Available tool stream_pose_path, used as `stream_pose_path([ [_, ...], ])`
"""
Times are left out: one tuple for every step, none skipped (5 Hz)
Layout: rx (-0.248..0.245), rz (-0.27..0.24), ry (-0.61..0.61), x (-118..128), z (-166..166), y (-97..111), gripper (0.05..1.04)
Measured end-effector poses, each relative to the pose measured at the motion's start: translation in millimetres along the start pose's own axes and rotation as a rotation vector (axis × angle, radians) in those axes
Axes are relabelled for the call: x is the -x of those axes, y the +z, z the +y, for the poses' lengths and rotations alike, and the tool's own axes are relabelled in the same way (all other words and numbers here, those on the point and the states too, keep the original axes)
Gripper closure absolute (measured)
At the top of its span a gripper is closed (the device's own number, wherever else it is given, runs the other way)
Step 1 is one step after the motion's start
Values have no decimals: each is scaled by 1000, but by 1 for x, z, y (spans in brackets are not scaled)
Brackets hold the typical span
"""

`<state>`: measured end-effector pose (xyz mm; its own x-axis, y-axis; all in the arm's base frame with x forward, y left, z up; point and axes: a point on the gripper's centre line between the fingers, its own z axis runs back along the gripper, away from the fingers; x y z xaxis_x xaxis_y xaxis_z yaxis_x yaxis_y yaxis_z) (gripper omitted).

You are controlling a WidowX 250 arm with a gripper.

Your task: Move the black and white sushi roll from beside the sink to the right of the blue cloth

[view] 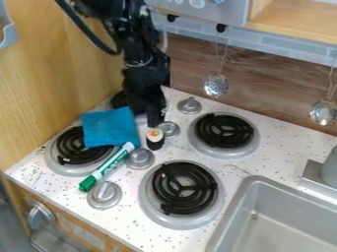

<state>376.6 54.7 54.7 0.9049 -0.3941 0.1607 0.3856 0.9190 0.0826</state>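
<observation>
The gripper [154, 121] is held low over the stovetop [230, 172], near an upright toy sushi roll [155, 143] and a blue cloth [109, 128]; whether it is spread or closed cannot be told. A coil burner [72, 153] is partly covered by the blue cloth, with a green marker [107, 166] laid alongside. A grey sink [280, 234] is set at lower right.

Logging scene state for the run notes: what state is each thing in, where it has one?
Small dark piece with white-and-orange top: upright.
Tool: hanging down, close to that piece; contact unclear.
Blue cloth: flat, partly over a burner.
Green marker: capped, lying on its side.
Burner coils: dark, no glow.
Stovetop knobs: in place, settings unclear.
Metal ladles: hanging.
</observation>
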Motion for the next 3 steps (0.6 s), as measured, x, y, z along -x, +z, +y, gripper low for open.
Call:
stream_pose_path([
  [38,79,-36,34,-15,-2,82],
  [27,62,-15,68,-14,24,82],
  [84,-55,81,89,-19,57,82],
])
